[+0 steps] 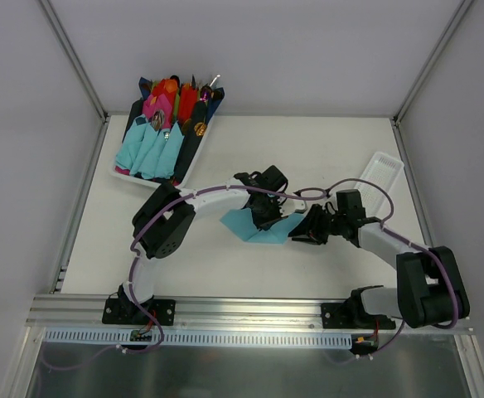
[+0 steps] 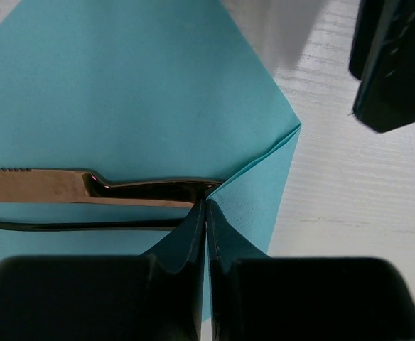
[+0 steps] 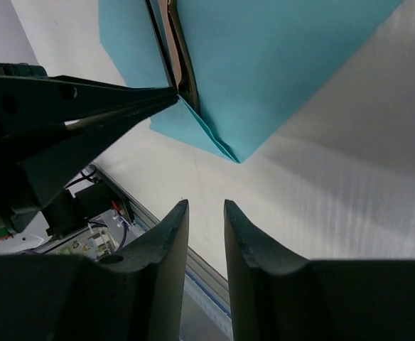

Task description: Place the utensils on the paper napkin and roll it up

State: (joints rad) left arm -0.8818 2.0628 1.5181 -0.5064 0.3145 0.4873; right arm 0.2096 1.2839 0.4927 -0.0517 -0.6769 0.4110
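The left gripper point(image 2: 205, 217) pinches a raised fold of the teal napkin point(image 2: 122, 85) beside the copper knife point(image 2: 44, 186). The right gripper point(image 3: 206, 213) hovers nearby, jaws slightly apart, empty.

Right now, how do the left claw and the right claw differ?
The left claw is shut, pinching a fold of the paper napkin; the right claw has a narrow gap and holds nothing. The left sits over the napkin, the right over the table beside it. Both are black.
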